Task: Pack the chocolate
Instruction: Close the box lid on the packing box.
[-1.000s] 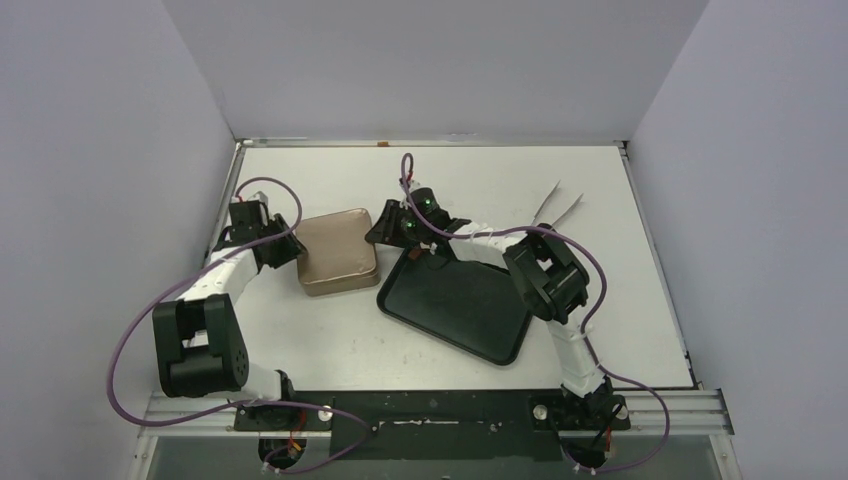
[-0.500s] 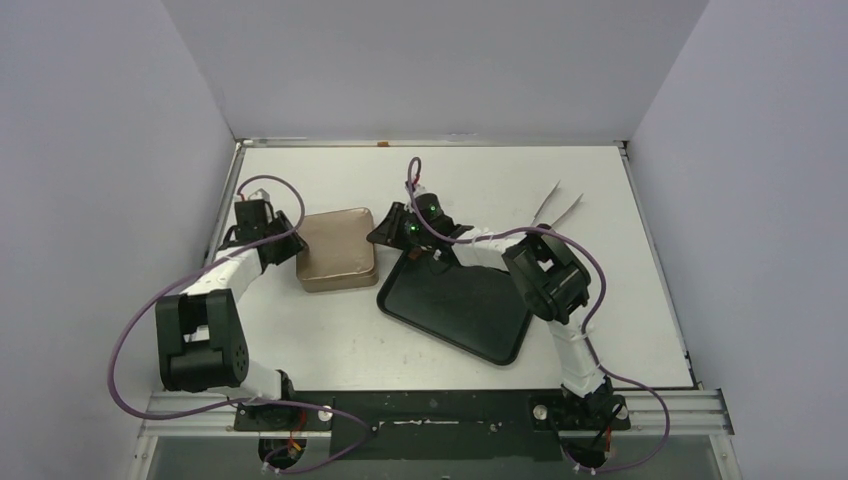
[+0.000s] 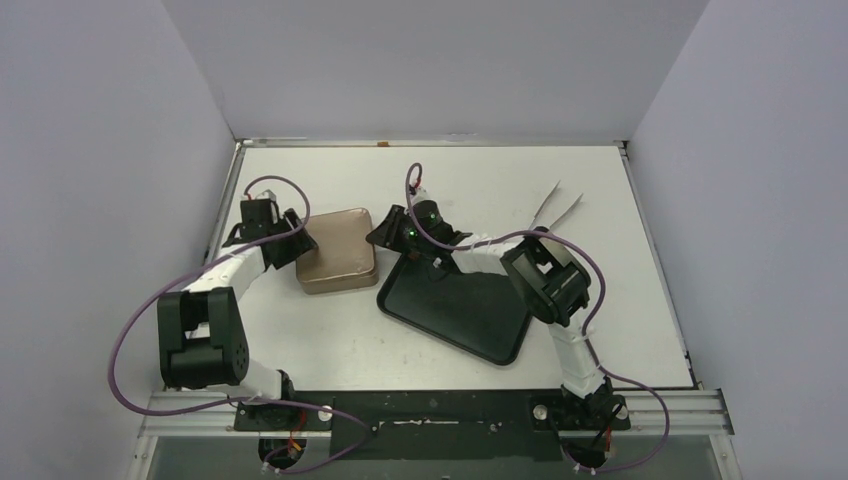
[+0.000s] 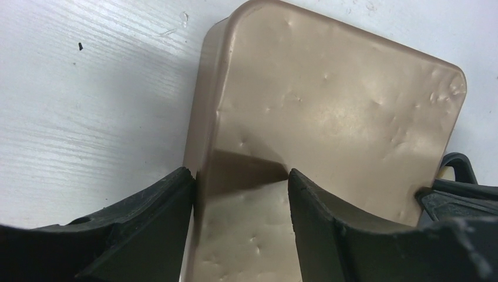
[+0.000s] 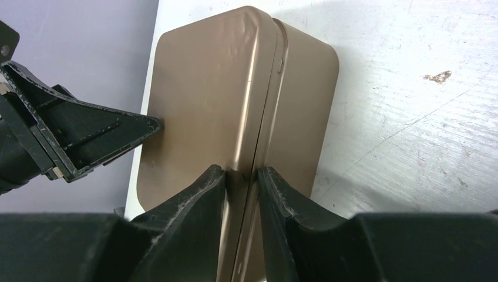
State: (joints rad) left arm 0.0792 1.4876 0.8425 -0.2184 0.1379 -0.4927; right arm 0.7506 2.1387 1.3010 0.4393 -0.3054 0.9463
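Two arms converged on a closed gold-brown tin (image 3: 338,252) lying on the white tabletop (image 3: 480,180). At the tin's left edge, the left pincer (image 4: 241,176) stood with jaws apart. One finger was outside the side wall, the other over the dented lid, and it gripped nothing. At the right edge, the right pincer (image 5: 241,171) was nipped almost closed on the tin's rim, where lid meets base. No chocolate showed in any view, and whether it lay inside the tin could not be told.

The step in hand looked to be work on the lid. Doing it well would likely mean bracing the tin from the left so it could not skate on the smooth top. The right pincer would need to keep its bite square on the thin rim rather than twist metal that bore dents.

Just right of the tin a black tray (image 3: 470,315) sat at an angle, and a pair of tweezers (image 3: 558,207) lay farther right. The tabletop was scuffed, and plain pale walls closed it in on three sides.
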